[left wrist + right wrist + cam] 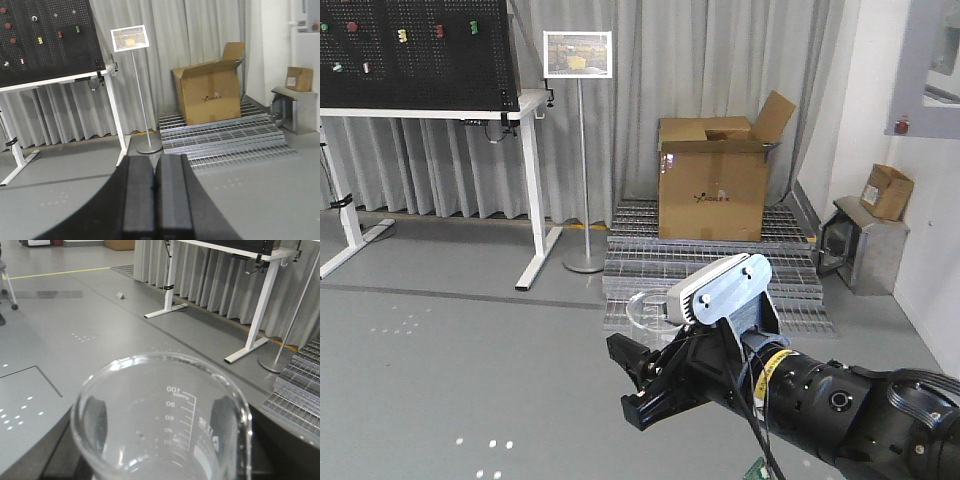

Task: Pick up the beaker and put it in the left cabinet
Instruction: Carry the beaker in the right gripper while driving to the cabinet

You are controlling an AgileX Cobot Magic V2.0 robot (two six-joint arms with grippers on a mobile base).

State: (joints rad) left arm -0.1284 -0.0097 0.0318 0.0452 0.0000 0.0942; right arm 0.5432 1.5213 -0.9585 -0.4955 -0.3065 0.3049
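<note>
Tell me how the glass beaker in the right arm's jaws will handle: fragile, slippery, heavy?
The beaker looks like thin-walled clear glass, so it is probably fragile under a hard squeeze or a knock. Its smooth, glossy wall is likely slippery against the jaws. It appears empty, so it is probably light for its size.

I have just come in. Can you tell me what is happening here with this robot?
The robot's right end effector holds a small clear glass beaker with printed graduation marks. The beaker looks empty and is carried above the grey floor. The left end effector is shut with nothing between its fingers. The left cabinet is not in view. Ahead stands a brown cardboard box on metal grating.
</note>
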